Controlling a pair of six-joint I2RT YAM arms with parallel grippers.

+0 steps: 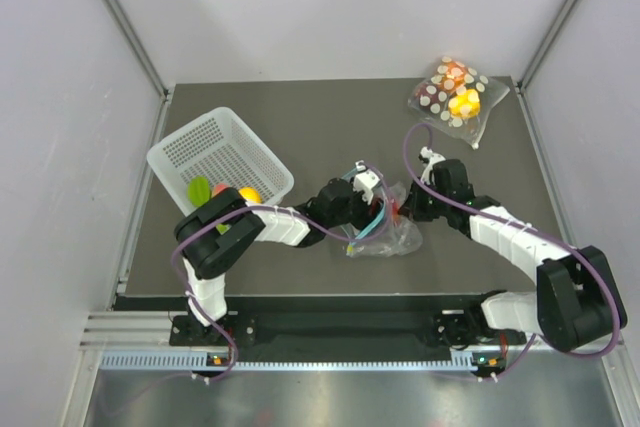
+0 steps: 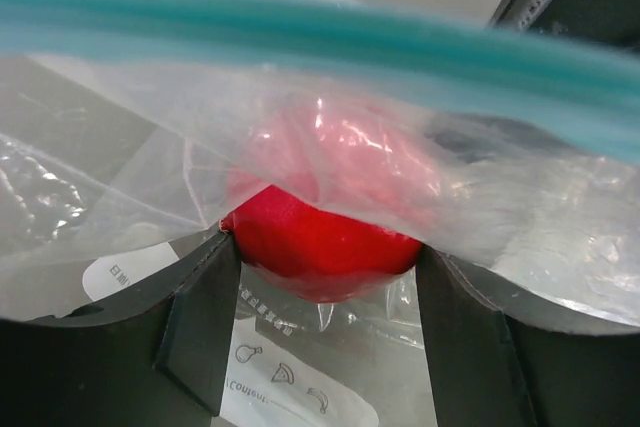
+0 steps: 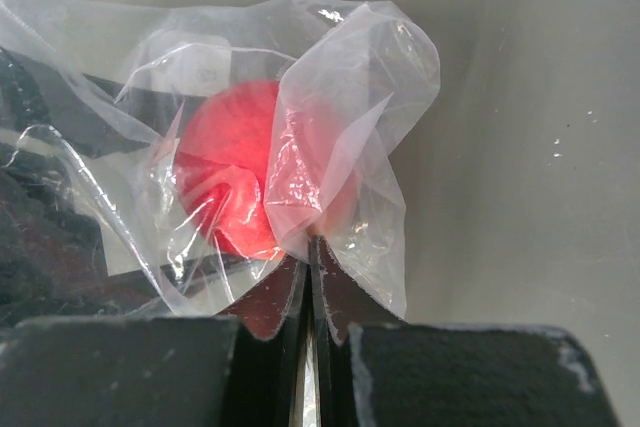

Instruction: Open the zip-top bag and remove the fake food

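Emptying the clear, crinkly plastic zip-top bag (image 1: 392, 237) is judged to be nearly complete. Its mouth is gaping, the teal-blue zip strip (image 2: 300, 32) is arching across the left wrist view, and a green plastic fruit (image 1: 199, 190) and a yellow plastic fruit (image 1: 248, 194) are already lying in the white perforated plastic basket (image 1: 215, 142) at 10 o'clock from the bag; a peach-coloured piece seems to be lying between them, partly hidden by the left arm. Only the glossy red plastic fruit (image 2: 320, 247) is showing inside the bag, which is lying mid-table, toward the 6 o'clock edge. The left gripper (image 2: 326, 247) is reaching in through the mouth, jaws partly open, bracketing the red fruit and appearing to touch it on both sides. The right gripper (image 3: 310, 252) is pinching a fold of bag film with its jaws fully together, anchoring the bag at 3 o'clock of the fruit. Remaining work: withdrawing the red fruit and setting it down. Loose film is draping over the fruit's upper half and may be snagging on exit. Bare dark table (image 1: 330, 117) is lying open toward 10 o'clock; the basket rim is standing as the one edge to clear, and the clear polka-dot bag (image 1: 455, 95) at 1 o'clock is sitting well apart.
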